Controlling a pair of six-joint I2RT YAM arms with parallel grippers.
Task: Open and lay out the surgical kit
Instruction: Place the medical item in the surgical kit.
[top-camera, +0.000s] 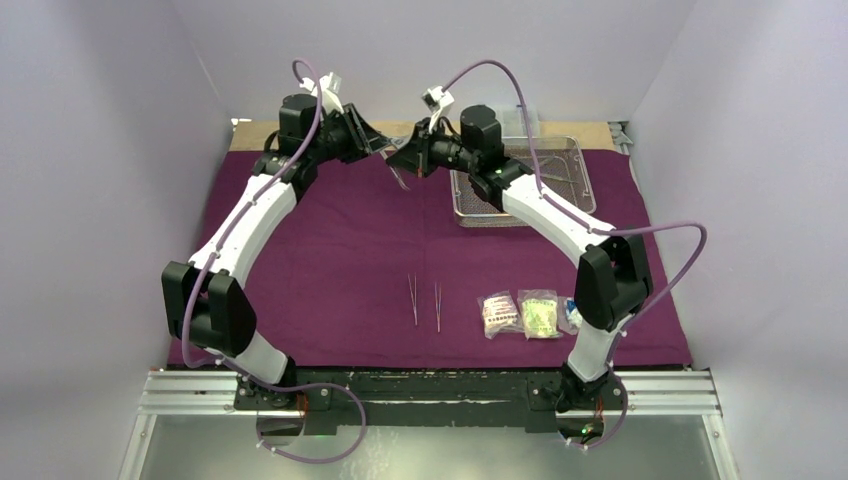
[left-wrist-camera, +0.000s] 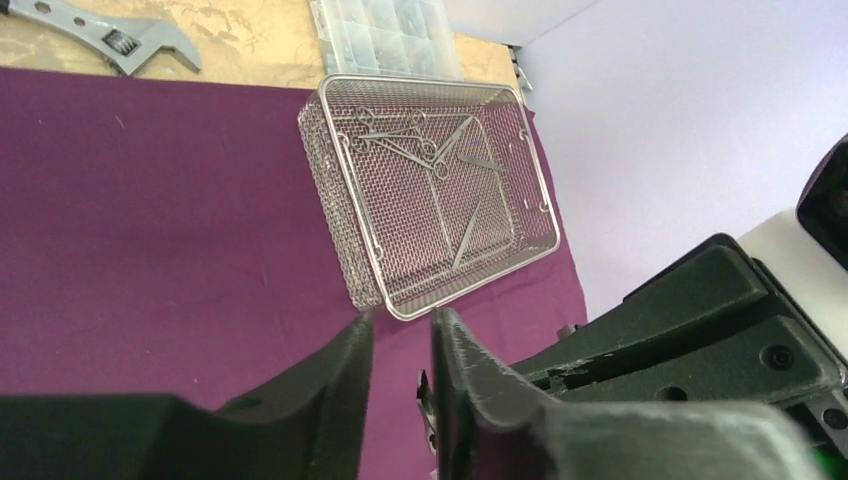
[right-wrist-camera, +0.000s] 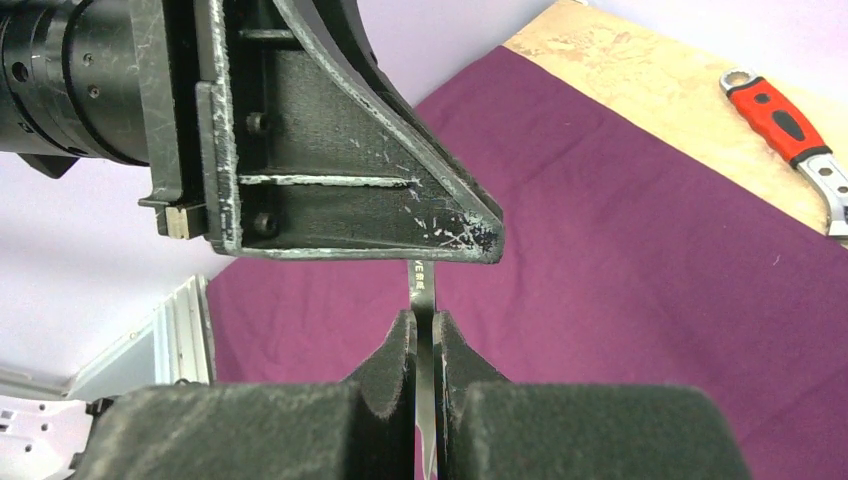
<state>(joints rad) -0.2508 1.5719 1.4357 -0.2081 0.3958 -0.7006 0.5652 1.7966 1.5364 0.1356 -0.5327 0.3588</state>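
Right tool (right-wrist-camera: 424, 322) tight on steel tweezers (right-wrist-camera: 422, 286)

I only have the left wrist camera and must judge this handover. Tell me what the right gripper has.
Observer: In the right wrist view, the right gripper is shut on a slim steel instrument that sticks up between its pads.
Operator: Report what is laid out so far.
Observer: In the top view, two tweezers lie side by side on the purple cloth, near its front edge.
Operator: Name anything beside them.
Observer: Three clear packets sit in a row to the right of the tweezers. The last one is partly behind the right arm.
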